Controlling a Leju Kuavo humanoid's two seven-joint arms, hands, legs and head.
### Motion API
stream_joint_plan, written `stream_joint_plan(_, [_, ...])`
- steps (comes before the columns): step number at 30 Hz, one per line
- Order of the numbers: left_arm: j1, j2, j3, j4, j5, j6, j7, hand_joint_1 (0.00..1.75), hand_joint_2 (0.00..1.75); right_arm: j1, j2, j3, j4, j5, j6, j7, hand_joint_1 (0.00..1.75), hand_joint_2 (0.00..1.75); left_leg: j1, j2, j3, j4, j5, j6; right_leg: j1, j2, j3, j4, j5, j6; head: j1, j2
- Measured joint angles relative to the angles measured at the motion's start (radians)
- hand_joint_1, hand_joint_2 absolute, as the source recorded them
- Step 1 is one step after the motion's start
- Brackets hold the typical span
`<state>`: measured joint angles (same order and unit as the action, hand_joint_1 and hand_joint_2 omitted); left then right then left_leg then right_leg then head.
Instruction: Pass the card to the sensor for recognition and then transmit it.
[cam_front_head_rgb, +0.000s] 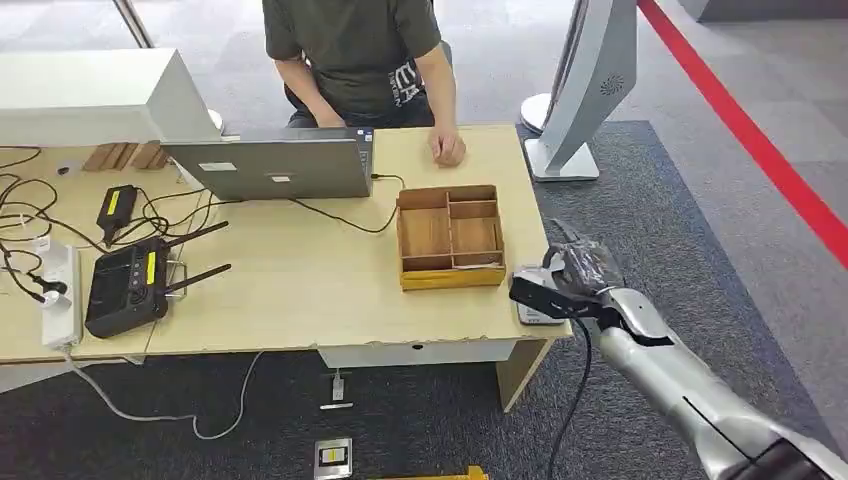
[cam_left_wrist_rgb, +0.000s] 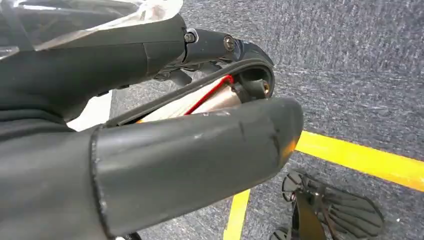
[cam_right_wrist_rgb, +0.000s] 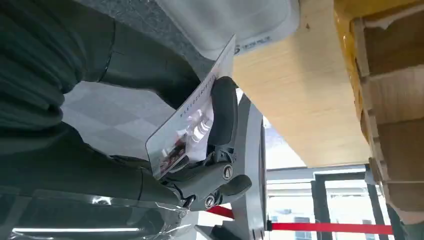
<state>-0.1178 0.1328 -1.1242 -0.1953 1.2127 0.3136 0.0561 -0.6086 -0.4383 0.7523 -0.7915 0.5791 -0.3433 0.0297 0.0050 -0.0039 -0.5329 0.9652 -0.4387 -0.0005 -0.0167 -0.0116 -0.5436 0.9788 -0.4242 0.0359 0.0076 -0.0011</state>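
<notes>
On the wooden desk, the head view shows the right hand over the reader at its front right corner, the right wrist view shows its fingers pinching the card beside that reader, and the left hand, open, holds nothing visible.

Glossy plastic card; matt pale wood-grain table; bare wooden tray; rough grey carpet; smooth silver metal arm.

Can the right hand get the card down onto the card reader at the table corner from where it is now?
Probably yes. The right hand holds the card right beside the grey reader at the table's corner, with nothing between them. The wooden tray sits clear to the side.
</notes>
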Motion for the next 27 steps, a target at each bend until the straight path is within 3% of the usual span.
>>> stream_joint_plan(15, [0.000, 0.000, 0.000, 0.000, 0.007, 0.002, -0.020, 0.00, 0.00, 0.031, 0.034, 0.025, 0.077, -0.053, -0.035, -0.030, 1.75, 1.75, 0.000, 0.000, 0.001, 0.000, 0.000, 0.000, 0.000, 0.000, 0.001, 0.000, 0.000, 0.000, 0.000, 0.000])
stream_joint_plan(27, [0.000, 0.002, 0.000, 0.000, 0.010, 0.011, 0.018, 0.00, 0.00, 0.011, 0.048, 0.037, 0.120, -0.071, -0.063, -0.057, 1.75, 1.75, 0.000, 0.000, 0.001, 0.000, 0.000, 0.000, 0.000, 0.000, 0.001, 0.000, 0.001, 0.001, 0.000, 0.000])
